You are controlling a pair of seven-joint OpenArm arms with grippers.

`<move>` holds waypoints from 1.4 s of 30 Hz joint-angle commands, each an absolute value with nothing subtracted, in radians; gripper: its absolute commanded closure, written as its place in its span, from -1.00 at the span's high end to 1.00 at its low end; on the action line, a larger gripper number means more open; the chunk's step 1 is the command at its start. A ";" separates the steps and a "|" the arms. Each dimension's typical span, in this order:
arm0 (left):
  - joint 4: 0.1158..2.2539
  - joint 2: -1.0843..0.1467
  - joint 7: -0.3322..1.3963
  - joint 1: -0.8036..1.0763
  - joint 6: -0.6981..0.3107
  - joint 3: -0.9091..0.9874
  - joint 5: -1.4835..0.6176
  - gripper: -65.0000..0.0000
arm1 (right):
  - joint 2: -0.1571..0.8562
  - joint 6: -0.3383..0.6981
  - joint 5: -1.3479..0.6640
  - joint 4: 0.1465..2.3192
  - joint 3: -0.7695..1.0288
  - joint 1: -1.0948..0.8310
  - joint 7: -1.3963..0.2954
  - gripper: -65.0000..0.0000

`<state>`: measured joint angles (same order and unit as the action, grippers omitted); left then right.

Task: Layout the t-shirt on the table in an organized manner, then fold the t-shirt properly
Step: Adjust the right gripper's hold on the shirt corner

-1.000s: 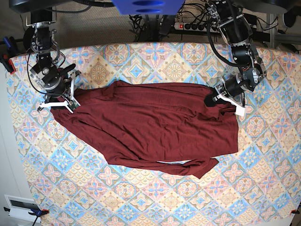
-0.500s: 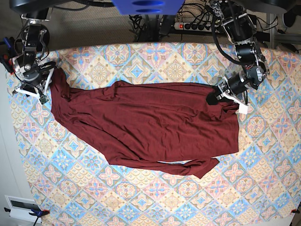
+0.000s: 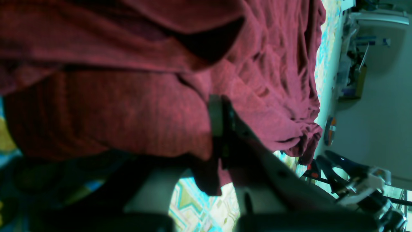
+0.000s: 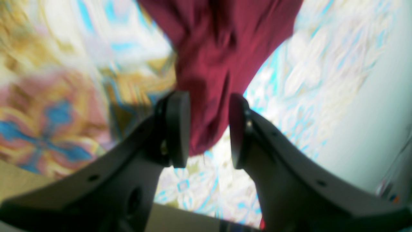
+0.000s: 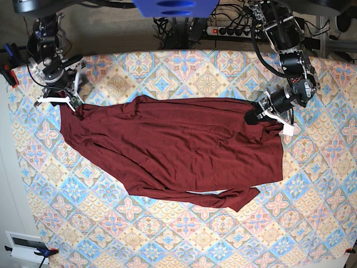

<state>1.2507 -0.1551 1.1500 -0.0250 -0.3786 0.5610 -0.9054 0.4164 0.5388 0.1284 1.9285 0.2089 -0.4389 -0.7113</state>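
T-shirt point(image 5: 173, 148) long axis runs across table point(image 5: 167, 234) btwn grippers: left gripper point(image 5: 262, 115) pinched shut on one end, right gripper point(image 5: 62, 100) empty above bunched opposite corner, jaws part-open.

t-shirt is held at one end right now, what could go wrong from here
1. The right gripper has only a narrow bunched tip of the t-shirt below its open pads, so closing on it could let the cloth slip out.
2. The left gripper is clamped on crumpled fabric at the other end; pulling on it may set wrinkles rather than flatten them.
3. A sleeve lies tucked along the shirt's near edge and could get folded in, uneven.
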 commanded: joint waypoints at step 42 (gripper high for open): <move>1.253 -0.219 1.145 -0.019 -0.371 0.562 -0.894 -1.00 | 0.479 0.539 0.142 1.557 0.240 -0.124 -0.654 -0.40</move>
